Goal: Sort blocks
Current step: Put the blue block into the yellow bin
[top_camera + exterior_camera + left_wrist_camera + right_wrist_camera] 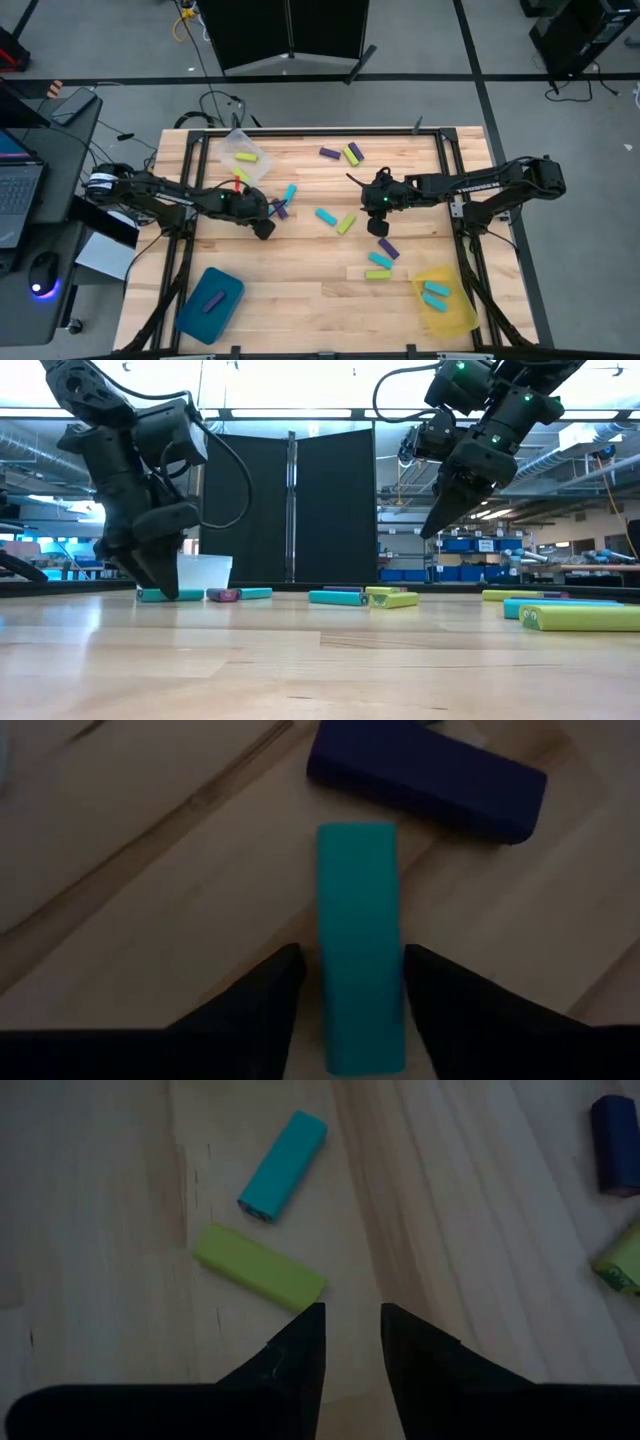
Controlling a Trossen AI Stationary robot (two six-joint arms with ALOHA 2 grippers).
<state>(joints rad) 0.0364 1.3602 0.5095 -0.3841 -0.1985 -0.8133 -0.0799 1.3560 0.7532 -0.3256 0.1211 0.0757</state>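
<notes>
**Q:** How do the blocks grab?

**Me:** They look light, rigid and a bit slick, so I pinch across the long sides. My left gripper (345, 995) is spread, straddling a cyan block (360, 940) on the table (300, 290) beside a purple block (430, 775). My right gripper (352, 1335) hovers empty, slightly parted, near a yellow-green block (258, 1266). I count roughly seventeen blocks.

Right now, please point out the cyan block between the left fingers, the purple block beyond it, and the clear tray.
cyan block (358, 920), left wrist view, top face.
purple block (430, 775), left wrist view, top face.
clear tray (236, 141), high view, bare corner.
</notes>
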